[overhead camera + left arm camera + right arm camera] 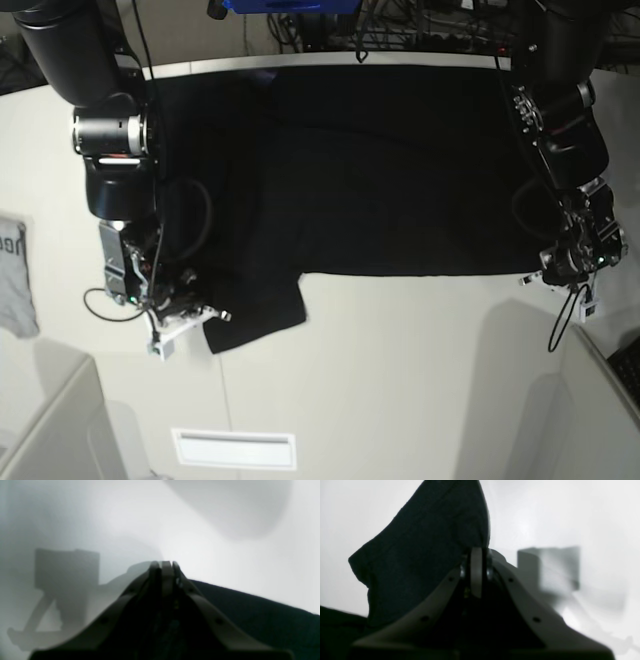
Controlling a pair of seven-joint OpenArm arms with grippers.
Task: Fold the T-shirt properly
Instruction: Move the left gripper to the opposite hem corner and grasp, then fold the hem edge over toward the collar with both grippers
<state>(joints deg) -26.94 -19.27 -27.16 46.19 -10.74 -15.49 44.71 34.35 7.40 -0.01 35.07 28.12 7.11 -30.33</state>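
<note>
The black T-shirt point(380, 170) lies spread across the white table point(400, 380), with one sleeve point(255, 315) hanging toward the front left. My right gripper point(190, 312) sits at that sleeve's outer edge. In the right wrist view my right gripper point(477, 552) is shut, and black cloth point(425, 542) rises from its tips. My left gripper point(548, 275) is at the shirt's front right corner. In the left wrist view my left gripper point(163, 563) is shut, with the shirt's edge point(250, 610) running into it from the right.
A light grey garment point(12, 275) with dark lettering lies at the table's left edge. A white rectangular plate point(235, 448) sits near the front edge. Cables and a blue object point(290, 5) line the back. Grey bin edges show at both front corners.
</note>
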